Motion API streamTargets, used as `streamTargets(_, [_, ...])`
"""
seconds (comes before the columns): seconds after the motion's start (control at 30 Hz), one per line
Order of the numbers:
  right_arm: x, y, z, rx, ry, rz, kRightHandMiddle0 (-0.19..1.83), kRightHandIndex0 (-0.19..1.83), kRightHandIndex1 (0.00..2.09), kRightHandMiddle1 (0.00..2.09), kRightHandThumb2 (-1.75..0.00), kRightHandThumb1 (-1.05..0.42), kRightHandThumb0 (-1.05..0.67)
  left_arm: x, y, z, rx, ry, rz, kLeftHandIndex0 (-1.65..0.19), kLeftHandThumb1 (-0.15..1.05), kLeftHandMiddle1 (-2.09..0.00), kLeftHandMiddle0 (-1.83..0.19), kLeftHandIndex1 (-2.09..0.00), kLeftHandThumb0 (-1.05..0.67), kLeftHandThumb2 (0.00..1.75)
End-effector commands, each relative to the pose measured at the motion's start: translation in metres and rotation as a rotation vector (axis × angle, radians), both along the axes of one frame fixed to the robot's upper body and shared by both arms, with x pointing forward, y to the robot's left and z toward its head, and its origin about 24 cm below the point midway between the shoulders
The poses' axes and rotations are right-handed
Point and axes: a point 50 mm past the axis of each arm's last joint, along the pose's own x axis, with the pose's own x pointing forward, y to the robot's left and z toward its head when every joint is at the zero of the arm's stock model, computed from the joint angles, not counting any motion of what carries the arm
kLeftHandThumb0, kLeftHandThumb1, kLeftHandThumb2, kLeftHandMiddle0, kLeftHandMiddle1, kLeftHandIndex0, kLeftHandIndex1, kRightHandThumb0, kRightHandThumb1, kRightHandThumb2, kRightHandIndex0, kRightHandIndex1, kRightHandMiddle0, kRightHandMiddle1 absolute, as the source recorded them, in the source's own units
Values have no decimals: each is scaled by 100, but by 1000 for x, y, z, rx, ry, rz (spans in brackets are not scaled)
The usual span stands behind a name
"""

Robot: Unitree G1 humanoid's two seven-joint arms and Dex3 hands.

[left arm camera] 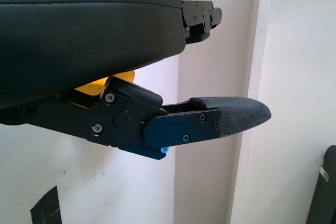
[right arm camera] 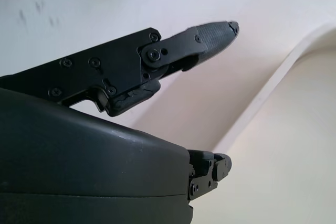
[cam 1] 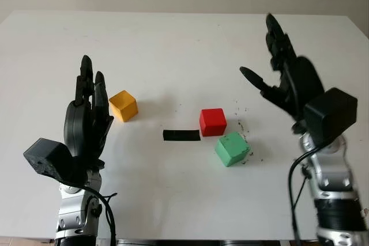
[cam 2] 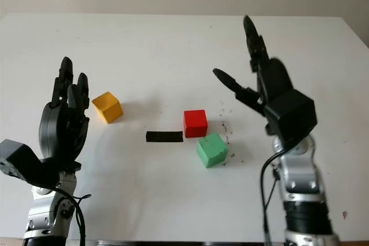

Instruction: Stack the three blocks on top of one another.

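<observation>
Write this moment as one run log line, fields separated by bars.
stack: not started | yellow block, red block, green block: apart on table | left hand: open | right hand: open

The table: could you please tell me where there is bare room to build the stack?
The table is bare beyond the blocks, and between the yellow block and black tape strip. It is crowded where the red block and green block sit close. The left hand and right hand are open, flanking them.

Soft even light, faint shadows, sharp.
</observation>
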Motion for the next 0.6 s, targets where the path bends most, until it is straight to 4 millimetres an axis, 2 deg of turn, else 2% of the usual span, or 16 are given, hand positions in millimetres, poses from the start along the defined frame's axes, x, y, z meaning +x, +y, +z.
streamTargets(0.0, [1, 1, 16, -94, -8, 15, 29, 23, 17, 20, -4, -88, -68, 0, -2, 3, -1, -13, 0, 7, 105, -6, 7, -6, -77, 51])
streamTargets(0.17, [4, 1, 37, -338, 35, 17, 32, 21, 12, 18, -4, -87, -70, 0, -2, 3, 2, -17, -4, 7, 105, -5, 7, -5, -76, 51])
streamTargets(0.27, [4, 9, 48, -461, 47, 35, 37, 21, 10, 18, -4, -84, -69, -1, -3, 4, 2, -17, -3, 7, 105, -5, 7, -5, -76, 51])
streamTargets(0.47, [6, 22, 47, -631, 55, 61, 42, 21, 8, 16, -5, -83, -68, -2, -3, 4, 3, -19, -3, 8, 105, -5, 8, -5, -76, 52])
streamTargets(0.57, [6, 31, 44, -836, 4, 40, 43, 21, 8, 15, -7, -87, -74, -3, -3, 4, 4, -17, -3, 8, 105, -5, 7, -5, -76, 52])
